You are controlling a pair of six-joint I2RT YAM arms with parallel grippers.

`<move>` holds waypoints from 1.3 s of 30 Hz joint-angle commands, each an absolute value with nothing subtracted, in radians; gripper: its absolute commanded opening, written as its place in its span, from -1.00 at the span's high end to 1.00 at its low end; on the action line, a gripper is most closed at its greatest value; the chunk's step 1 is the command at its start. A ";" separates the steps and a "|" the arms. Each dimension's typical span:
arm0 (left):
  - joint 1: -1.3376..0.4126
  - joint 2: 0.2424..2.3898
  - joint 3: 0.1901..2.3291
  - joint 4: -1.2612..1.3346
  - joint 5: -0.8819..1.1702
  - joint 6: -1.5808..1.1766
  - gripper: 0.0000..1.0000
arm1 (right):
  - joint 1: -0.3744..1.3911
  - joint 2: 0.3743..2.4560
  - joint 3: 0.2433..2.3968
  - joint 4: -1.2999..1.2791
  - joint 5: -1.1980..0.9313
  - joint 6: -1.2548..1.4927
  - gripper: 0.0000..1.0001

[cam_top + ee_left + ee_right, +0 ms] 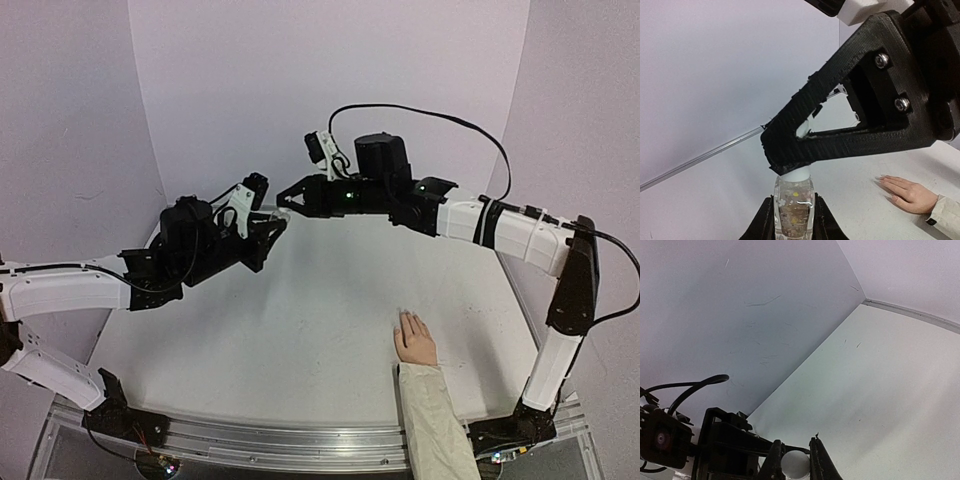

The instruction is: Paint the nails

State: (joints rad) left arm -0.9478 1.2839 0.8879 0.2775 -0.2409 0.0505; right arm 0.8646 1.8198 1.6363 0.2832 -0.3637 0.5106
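A small clear bottle (793, 205) with flecks inside is held upright, above the table, between my left gripper's (793, 222) jaws. Its white cap (796, 173) is clamped by my right gripper (795, 460), whose black fingers (840, 135) reach in from the right. Both grippers meet at the back centre of the top view, left gripper (270, 226) and right gripper (286, 201). The pale hand (415, 340) with a cream sleeve (437, 420) lies flat on the table at the front right, far from both grippers. Its nails (883, 178) are barely distinguishable.
The white table (300, 330) is enclosed by pale lilac walls (230, 90) at the back and sides. A metal rail (300, 445) runs along the near edge. A black cable (440, 115) loops over the right arm.
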 commanded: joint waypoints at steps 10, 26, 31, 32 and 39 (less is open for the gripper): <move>-0.747 1.206 0.918 0.453 0.971 -0.198 1.00 | 0.830 1.663 1.535 0.221 -1.254 -0.084 1.00; -0.752 1.188 0.883 0.387 0.580 -0.063 1.00 | 0.828 1.586 1.540 0.140 -0.561 0.145 -0.54; -0.818 1.169 0.845 0.346 0.209 0.075 1.00 | 0.826 1.571 1.560 0.063 -0.455 0.234 -0.70; -0.828 1.170 0.845 0.344 0.180 0.100 1.00 | 0.827 1.568 1.558 0.072 -0.445 0.268 -0.71; -0.897 1.200 0.870 0.342 0.016 0.180 1.00 | 0.843 1.615 1.566 0.202 -0.427 0.464 -0.46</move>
State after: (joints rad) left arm -0.8703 1.1988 0.8417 0.3119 0.1753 0.1017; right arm 0.8268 1.6268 1.5120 0.1020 -0.4721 0.3264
